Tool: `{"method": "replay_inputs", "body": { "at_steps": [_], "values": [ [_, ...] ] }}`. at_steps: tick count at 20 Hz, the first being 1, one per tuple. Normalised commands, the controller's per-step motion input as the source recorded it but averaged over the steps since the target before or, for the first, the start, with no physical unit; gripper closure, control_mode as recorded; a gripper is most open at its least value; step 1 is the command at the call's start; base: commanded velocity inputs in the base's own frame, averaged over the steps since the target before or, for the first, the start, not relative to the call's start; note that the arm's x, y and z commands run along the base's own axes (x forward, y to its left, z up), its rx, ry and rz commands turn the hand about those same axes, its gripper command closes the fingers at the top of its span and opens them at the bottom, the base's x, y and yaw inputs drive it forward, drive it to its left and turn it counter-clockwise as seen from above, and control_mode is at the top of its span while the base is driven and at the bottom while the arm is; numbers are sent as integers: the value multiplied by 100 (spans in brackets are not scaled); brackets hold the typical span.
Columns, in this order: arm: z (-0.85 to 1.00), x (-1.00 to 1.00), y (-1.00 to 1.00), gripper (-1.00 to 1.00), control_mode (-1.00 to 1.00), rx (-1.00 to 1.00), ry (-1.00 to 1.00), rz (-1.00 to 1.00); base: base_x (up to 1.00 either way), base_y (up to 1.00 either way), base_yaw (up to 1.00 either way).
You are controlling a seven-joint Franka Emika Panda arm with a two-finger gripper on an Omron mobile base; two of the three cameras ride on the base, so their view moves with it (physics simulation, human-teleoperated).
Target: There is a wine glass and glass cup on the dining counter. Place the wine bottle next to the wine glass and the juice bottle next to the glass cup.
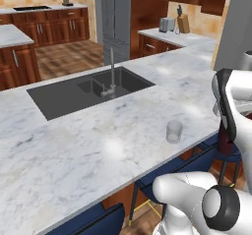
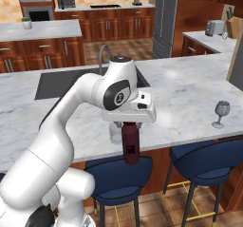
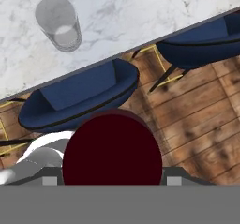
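The fingers (image 2: 130,124) hold one bottle (image 2: 130,147) by its neck, upright in the air over a blue stool (image 2: 118,174), off the surface (image 2: 190,98) edge. One cup (image 1: 174,131) stands near that edge. One wine glass (image 2: 221,113) stands at 3 o'clock, well apart. Two stools show.

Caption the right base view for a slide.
Gripper holding the wine bottle over a blue stool, wine glass far along the dining counter.
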Motion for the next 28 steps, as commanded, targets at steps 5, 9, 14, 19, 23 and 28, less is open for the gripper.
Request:
{"method": "replay_inputs", "body": {
  "at_steps": [5,9,14,19,23,28],
  "values": [
    [6,0,41,100,-100,-1,-1,0,0,0,0],
    [-4,2,51,100,-100,0,-18,0,0,0,0],
    [-11,8,52,100,-100,7,-17,0,0,0,0],
    [-9,16,53,100,-100,6,-12,-2,0,0,0],
    [-8,24,50,100,-100,1,-1,-3,0,0,0],
    [-12,25,45,100,-100,0,0,-7,0,0,0]
  ]
}}
